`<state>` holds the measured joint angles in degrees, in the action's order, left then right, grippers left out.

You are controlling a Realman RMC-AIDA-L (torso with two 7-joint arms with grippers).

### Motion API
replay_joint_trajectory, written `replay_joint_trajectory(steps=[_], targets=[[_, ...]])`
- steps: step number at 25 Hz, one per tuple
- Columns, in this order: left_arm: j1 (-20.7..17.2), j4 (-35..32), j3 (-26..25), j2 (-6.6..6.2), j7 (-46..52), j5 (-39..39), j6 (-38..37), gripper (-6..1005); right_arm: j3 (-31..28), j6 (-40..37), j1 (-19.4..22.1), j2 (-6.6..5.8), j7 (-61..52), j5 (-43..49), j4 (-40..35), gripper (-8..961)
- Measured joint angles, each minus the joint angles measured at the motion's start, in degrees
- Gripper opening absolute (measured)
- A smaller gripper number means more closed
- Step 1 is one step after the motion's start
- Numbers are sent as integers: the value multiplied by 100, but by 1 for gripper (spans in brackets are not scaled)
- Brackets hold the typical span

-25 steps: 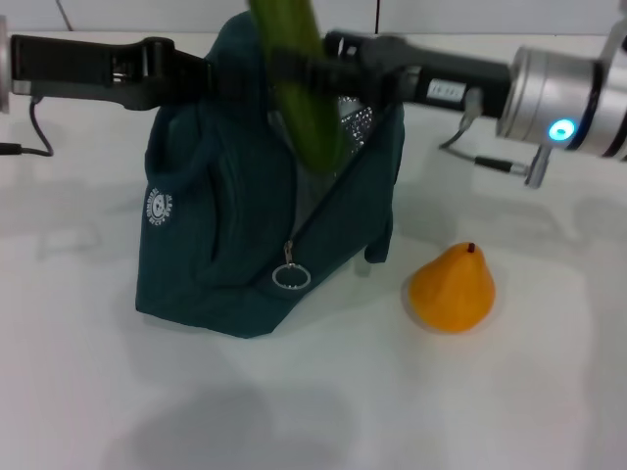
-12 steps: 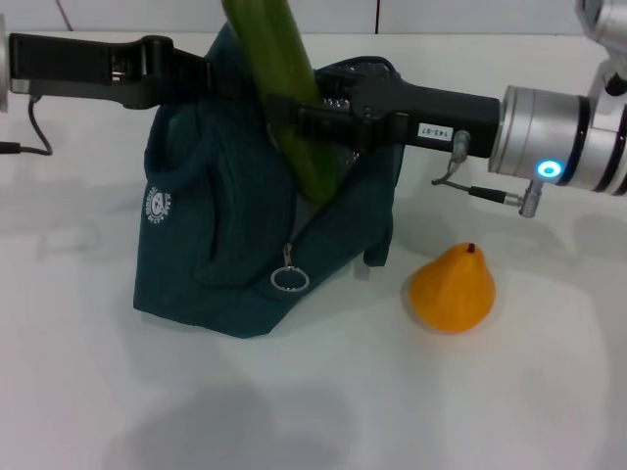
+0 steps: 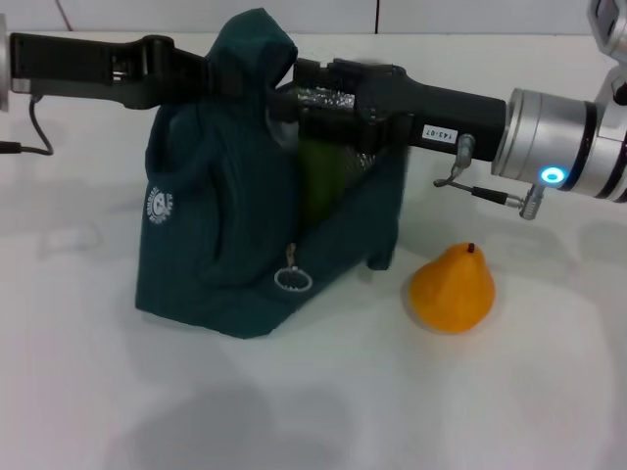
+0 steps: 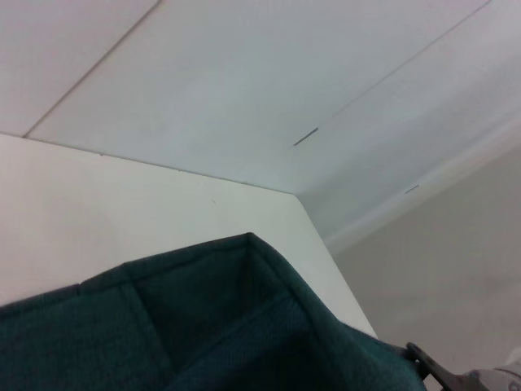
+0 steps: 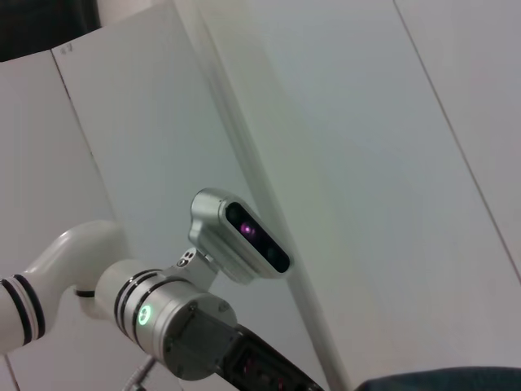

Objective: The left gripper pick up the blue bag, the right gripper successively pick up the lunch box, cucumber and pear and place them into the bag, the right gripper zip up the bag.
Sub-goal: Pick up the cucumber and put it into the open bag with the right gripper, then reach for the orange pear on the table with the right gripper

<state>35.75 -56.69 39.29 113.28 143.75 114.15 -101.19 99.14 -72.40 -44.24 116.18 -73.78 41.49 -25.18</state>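
The blue bag (image 3: 245, 206) is soft dark teal cloth, and it stands on the white surface (image 3: 323, 392) a bit toward 9 o'clock from the middle. Its top is open and shiny silver foil shows inside. A small round white logo (image 3: 160, 207) sits on its side, and a metal ring zip pull (image 3: 291, 279) hangs low on the front. The left gripper (image 3: 211, 76) comes in from 9 o'clock and holds the bag's top cloth up in a peak, its jaws pinching the cloth. The right gripper (image 3: 318, 93) reaches from 3 o'clock to the bag's mouth; its jaws stand wide apart. The cucumber (image 3: 318, 181), smooth and dark green, stands inside the bag below it. The pear (image 3: 452, 286), round and orange-yellow with a short dark stem, sits on the surface at 4 o'clock from the bag, apart from it. The surface is bare and white toward 6 o'clock. White wall panels rise behind
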Motion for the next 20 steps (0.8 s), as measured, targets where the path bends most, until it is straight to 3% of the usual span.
replay_joint_trajectory(steps=[6,9,12,15,20], targets=[[6,-1,0,0,3,0,-6,41,-151,-192,114,-5,53,-93,-50,687],[-17,-6,-1,-9,7,-1,-8,41,-513,-466,506,-55,80,-77,-151,755],[-23,-7,-1,-13,11,-11,-15,41,-780,-655,1148,-189,85,-24,-219,850],[-36,-5,0,-14,12,-50,-16,41,-806,-820,1596,-308,175,203,-208,845],[-42,-2,5,-16,13,-67,-16,41,-827,-956,2069,-316,788,784,-213,839]])
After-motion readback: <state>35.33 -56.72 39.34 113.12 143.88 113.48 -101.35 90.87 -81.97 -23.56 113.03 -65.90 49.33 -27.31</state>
